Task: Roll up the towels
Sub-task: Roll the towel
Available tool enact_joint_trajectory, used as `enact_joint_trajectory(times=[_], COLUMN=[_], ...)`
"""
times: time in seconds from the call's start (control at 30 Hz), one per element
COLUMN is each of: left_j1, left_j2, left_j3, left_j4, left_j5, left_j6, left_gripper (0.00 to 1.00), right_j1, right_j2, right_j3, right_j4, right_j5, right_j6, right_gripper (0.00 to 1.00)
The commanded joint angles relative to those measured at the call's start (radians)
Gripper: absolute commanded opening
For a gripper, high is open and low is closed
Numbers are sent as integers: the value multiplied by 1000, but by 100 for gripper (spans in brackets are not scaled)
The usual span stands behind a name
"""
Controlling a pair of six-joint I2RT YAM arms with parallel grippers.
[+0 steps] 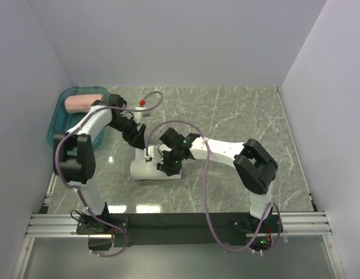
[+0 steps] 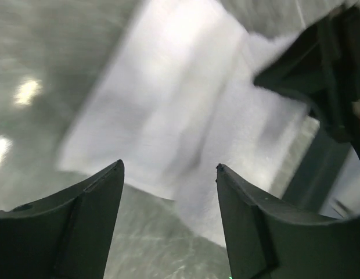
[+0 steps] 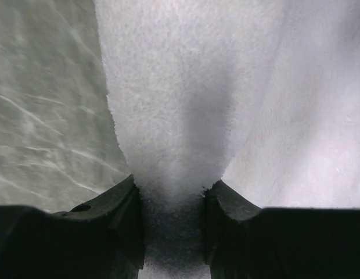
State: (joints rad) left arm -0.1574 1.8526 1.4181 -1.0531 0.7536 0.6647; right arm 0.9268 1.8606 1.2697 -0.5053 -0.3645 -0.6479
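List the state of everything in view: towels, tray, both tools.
white towel: compact bundle on the table, a fold pinched by the right tool; how far rolled, cannot tell
pink towel: rolled, lying in the tray
teal tray: upright at the table's far left, holding the pink towel
left tool: open, over the white towel, gripping nothing
right tool: shut on the white towel

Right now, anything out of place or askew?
Nothing stands out. The white towel lies bunched mid-table, a fold pinched by the right gripper; the left gripper hangs open over it. The pink towel sits rolled in the tray.
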Motion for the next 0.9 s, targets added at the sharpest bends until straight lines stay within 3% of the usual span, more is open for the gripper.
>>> enact_joint_trajectory(times=[0.0,0.17,0.3,0.43,0.7,0.87], left_j1=[59,82,70,-74,-318,-376], left_j2=[-173,-442,-633,-765,-754,-688], left_j3=[-60,-215,-346,-517,-677,-746], left_j4=[152,293,314,347,525,519], left_j5=[-8,-62,-76,-221,-388,-419], left_j6=[-69,-105,-47,4,39,95], left_gripper=[70,76,81,84,92,86], right_j1=[-26,-94,-128,-135,-137,-147], right_j2=[156,329,439,514,606,614], right_j3=[65,233,345,434,523,527], right_j4=[-289,-456,-580,-636,-690,-668], right_j5=[-249,-381,-415,-432,-435,-426], right_j6=[34,25,14,11,24,54], right_gripper=[0,0,0,0,0,0])
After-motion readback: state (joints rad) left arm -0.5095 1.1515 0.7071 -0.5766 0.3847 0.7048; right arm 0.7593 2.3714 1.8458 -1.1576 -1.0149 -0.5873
